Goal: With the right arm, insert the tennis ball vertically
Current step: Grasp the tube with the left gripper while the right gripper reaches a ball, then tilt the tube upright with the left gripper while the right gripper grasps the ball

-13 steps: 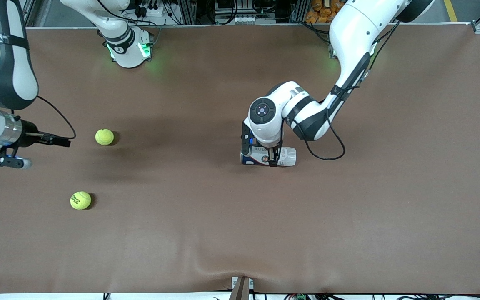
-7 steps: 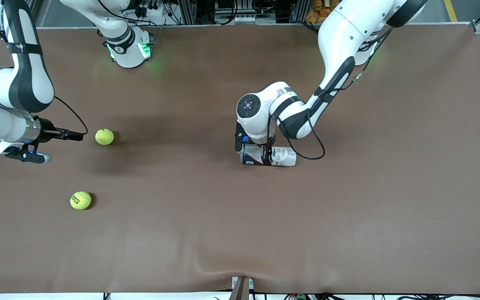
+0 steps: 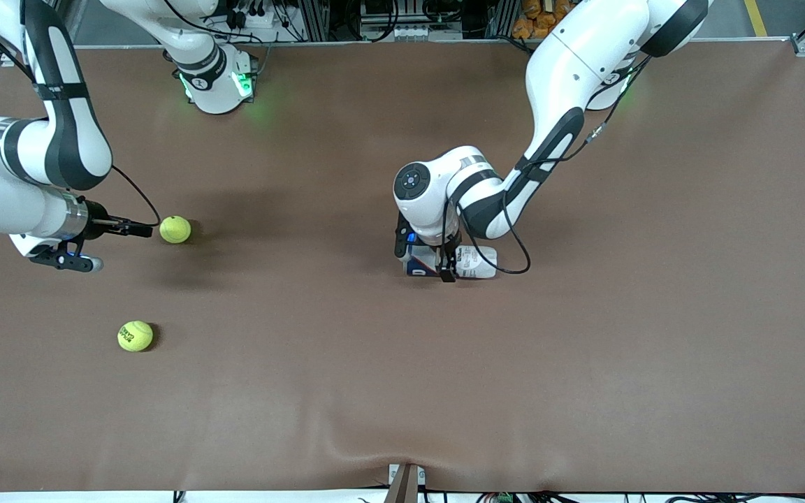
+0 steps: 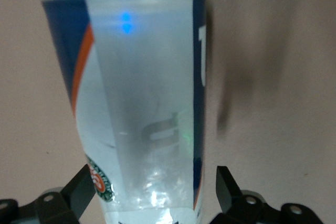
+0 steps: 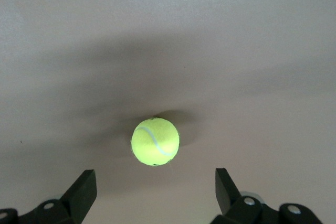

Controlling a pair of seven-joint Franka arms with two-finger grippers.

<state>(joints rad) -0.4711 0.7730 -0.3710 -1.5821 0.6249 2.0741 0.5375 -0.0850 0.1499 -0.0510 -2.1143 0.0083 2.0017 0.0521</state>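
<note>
Progress: early, as I judge it; no ball is gripped and none is in the can, so grasping, carrying and dropping in from above all remain.
Nearer tennis ball [image 3: 135,335]: yellow-green with dark print, lying free on the brown table [image 3: 402,391] toward the right arm's end, untouched.
Target tennis ball [image 3: 175,229]: plain yellow-green felt with a pale seam, farther from the front camera, resting on the table.
Right gripper [image 3: 138,228]: fingers spread wide, raised well above this ball, not touching.
Tennis ball can [image 3: 453,261]: clear tube with a blue, orange and white label, lying on its side mid-table, not upright.
Left gripper [image 3: 428,260]: jaws spread, straddling the can; contact unclear.
</note>
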